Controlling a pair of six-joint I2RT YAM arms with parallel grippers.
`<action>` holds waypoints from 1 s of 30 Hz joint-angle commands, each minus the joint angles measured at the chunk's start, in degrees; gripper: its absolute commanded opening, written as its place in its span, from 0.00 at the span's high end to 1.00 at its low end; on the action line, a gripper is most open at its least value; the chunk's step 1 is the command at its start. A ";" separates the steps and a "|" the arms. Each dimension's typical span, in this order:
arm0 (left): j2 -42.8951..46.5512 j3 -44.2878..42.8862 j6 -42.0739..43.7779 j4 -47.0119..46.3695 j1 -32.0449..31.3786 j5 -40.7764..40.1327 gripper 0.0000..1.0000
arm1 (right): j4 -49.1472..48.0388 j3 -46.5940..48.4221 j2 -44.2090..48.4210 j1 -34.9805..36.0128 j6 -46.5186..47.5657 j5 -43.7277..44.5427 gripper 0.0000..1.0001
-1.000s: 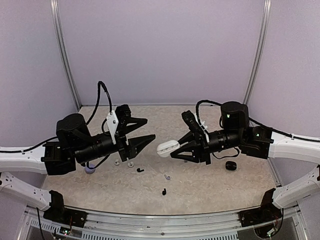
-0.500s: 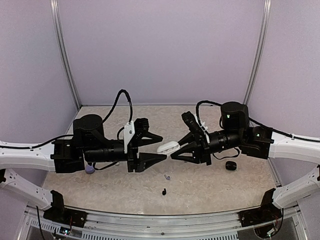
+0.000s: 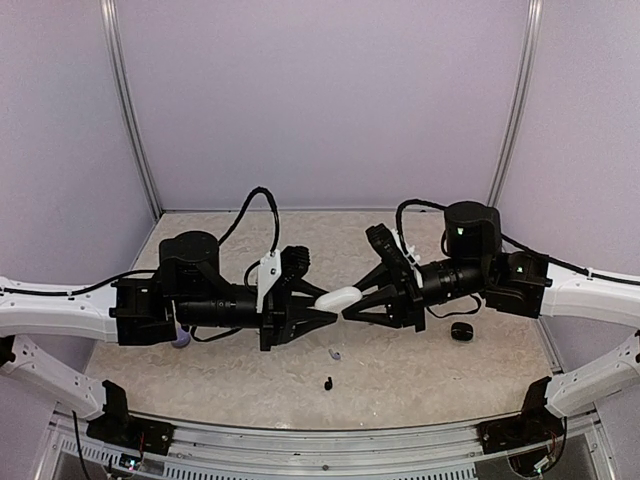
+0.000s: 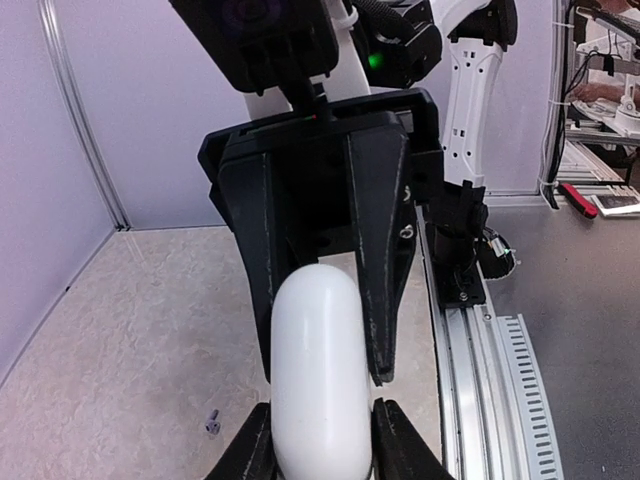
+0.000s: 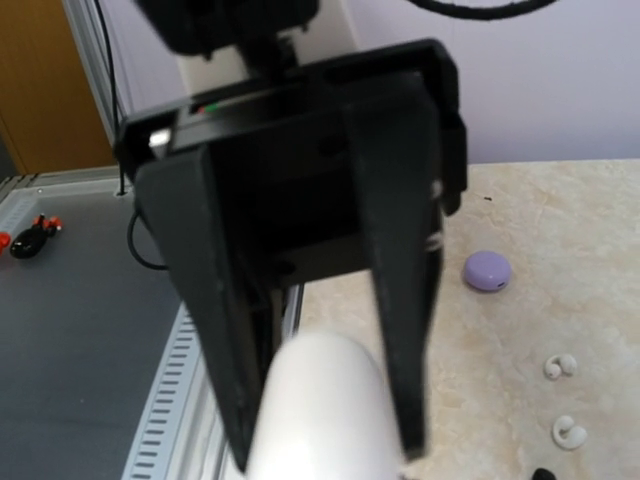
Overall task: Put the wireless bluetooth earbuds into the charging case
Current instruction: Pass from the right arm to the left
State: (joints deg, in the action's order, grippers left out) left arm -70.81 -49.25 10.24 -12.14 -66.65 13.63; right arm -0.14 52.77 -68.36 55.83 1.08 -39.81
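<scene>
A white charging case (image 3: 340,297) hangs above the table's middle, gripped from both ends. My right gripper (image 3: 352,303) is shut on its right end. My left gripper (image 3: 318,306) has both fingers pressed against the sides of its left end, as the left wrist view shows around the case (image 4: 320,370). The lid looks closed. A lavender earbud (image 3: 334,354) and a black earbud (image 3: 328,382) lie on the table below. Two white earbuds (image 5: 560,366) lie at the lower right in the right wrist view. The lavender earbud (image 4: 211,424) also shows beside my left fingers (image 4: 250,450).
A lavender case (image 3: 180,338) lies half hidden under the left arm; the right wrist view shows this case (image 5: 487,270) whole. A black case (image 3: 461,331) sits under the right arm. Purple walls enclose the marbled table (image 3: 420,380); a metal rail (image 3: 330,432) runs along its near edge.
My left arm swung right to meet the case, and its jaws closed from half open onto the case's free end. The right arm has barely moved.
</scene>
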 commanded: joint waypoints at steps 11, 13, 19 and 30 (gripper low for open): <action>3.07 0.61 -1.49 -4.15 0.81 1.37 0.81 | -2.78 -0.47 1.25 0.77 -0.91 -0.18 0.67; 3.34 0.65 -1.69 -4.57 0.76 1.63 0.81 | -2.97 -0.53 1.05 0.77 -2.70 -0.45 0.62; 3.19 0.73 -1.72 -4.74 0.78 2.05 0.82 | -4.10 -0.48 0.94 0.71 -3.34 -1.01 0.58; 2.48 0.78 -1.58 -5.00 0.78 1.94 0.83 | -6.85 -0.15 0.81 0.76 -5.24 -2.53 0.55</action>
State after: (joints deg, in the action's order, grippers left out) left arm -68.27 -48.88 8.99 -15.03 -66.19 14.83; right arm -4.40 52.66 -68.29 55.99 -2.74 -40.88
